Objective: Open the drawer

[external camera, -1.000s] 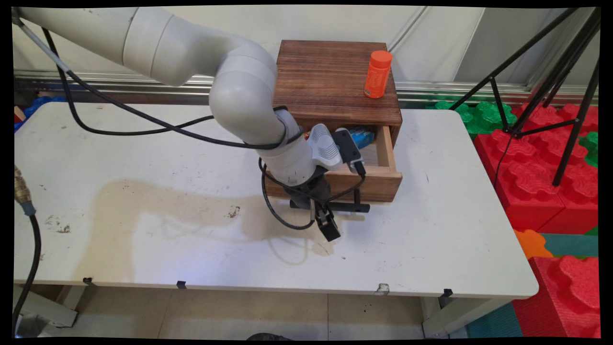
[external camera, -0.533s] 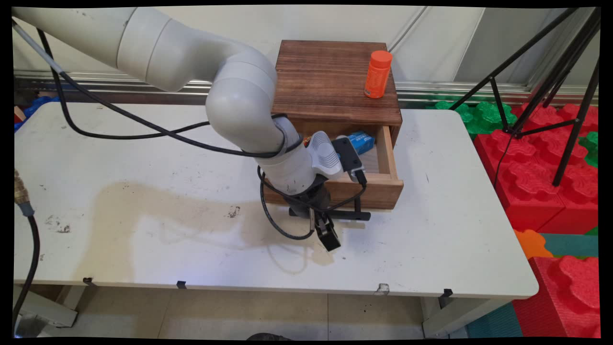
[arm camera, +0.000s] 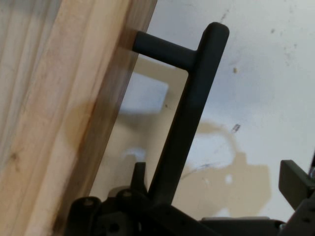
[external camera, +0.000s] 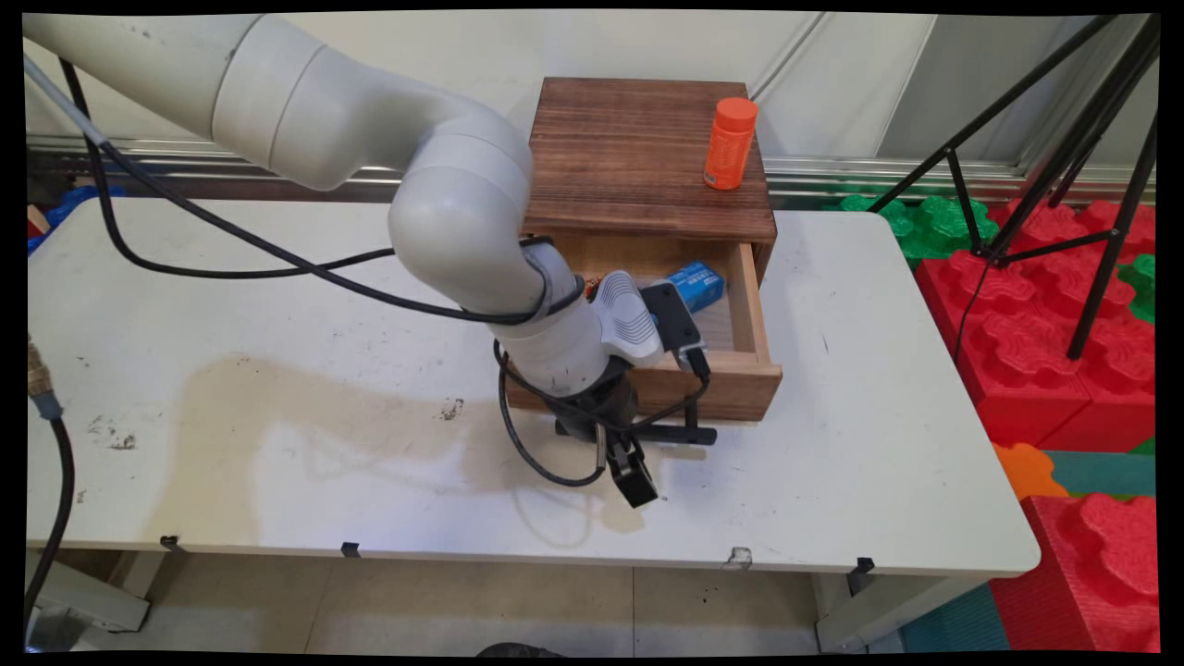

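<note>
While my gripper (external camera: pixel 632 470) hangs low at the front of the drawer (external camera: pixel 731 388), its fingers stand apart. The black handle (arm camera: pixel 189 113) runs between them. One fingertip (arm camera: pixel 139 169) sits just beside the bar on the drawer's side, and the other (arm camera: pixel 295 179) is well apart from it, out over the table (external camera: pixel 879 370).

The drawer is partly drawn out of a dark wooden cabinet (external camera: pixel 638 157) that stands at the table's far edge, toward its right end. The handle juts from the drawer front toward the near edge.

As I judge it, working this handle well means keeping the bar about midway along my fingers. It also means keeping any force straight along the drawer's run, square to its front, so the drawer does not twist or drag the light cabinet with it. My hanging cable loops close to the handle and should be kept clear of it.

By my count there is one cabinet, one drawer and one handle. One orange bottle (external camera: pixel 730 143) stands upright on the cabinet's top, near its right edge. One blue packet (external camera: pixel 694 285) lies inside the drawer at the back.
</note>
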`<state>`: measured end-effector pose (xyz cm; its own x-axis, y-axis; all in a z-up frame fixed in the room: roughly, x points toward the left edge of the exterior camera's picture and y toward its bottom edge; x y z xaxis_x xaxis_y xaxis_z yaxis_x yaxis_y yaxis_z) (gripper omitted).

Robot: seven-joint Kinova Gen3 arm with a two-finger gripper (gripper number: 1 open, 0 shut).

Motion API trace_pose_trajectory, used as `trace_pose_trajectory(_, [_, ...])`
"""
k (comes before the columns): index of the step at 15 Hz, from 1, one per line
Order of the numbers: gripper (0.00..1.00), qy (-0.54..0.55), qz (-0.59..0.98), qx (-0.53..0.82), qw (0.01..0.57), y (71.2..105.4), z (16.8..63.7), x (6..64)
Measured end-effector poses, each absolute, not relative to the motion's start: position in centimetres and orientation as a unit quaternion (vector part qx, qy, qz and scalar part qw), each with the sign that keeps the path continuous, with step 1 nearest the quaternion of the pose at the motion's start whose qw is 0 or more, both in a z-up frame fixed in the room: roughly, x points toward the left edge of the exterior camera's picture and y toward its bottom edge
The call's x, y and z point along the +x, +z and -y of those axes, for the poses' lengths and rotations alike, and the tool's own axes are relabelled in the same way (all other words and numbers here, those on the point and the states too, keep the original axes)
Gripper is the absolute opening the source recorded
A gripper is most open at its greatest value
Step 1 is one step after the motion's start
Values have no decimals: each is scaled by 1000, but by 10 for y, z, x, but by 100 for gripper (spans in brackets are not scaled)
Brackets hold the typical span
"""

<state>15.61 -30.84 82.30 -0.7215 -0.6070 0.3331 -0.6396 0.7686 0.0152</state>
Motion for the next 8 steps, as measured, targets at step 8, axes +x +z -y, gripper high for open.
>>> trace_pose_trajectory(8, [100,42,928,334,161,822,294,150])
